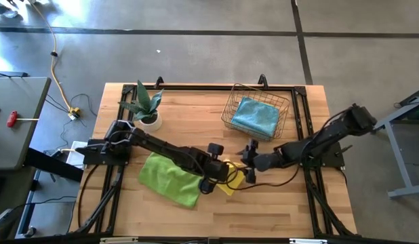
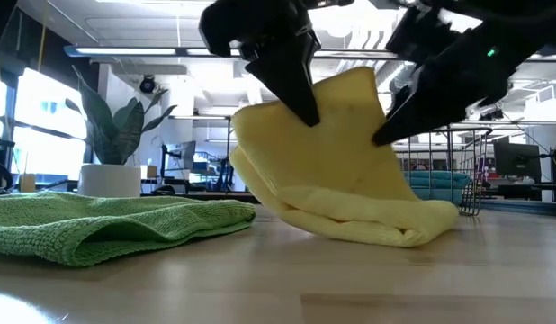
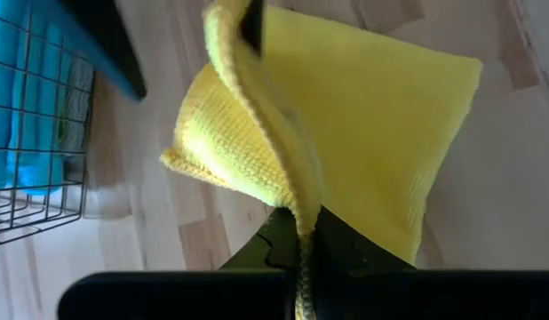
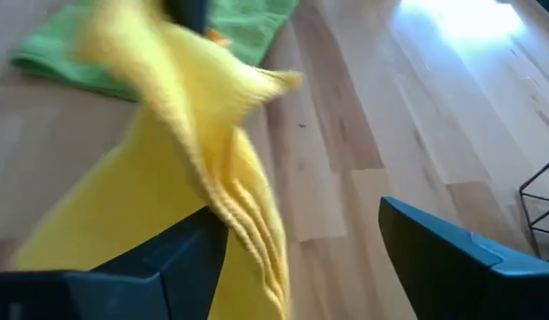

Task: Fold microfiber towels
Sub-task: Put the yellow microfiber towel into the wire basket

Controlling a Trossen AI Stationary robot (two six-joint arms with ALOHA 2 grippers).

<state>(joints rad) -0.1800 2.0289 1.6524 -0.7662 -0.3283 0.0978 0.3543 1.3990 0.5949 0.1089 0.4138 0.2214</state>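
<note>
Yellow towel pinched in my left gripper; right gripper spread beside it, so lower the edge squarely onto the lower layers.

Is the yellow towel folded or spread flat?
Folded and partly lifted: the yellow towel shows doubled layers, its top edge pinched by the left gripper, its lower fold on the table.

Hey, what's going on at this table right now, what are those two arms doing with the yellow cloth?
The robot is folding microfiber towels. The left hand is shut on the yellow towel, lifting one edge off the wooden table. The right hand is open beside it. A green towel lies nearby, and a blue towel sits in the wire basket.
</note>
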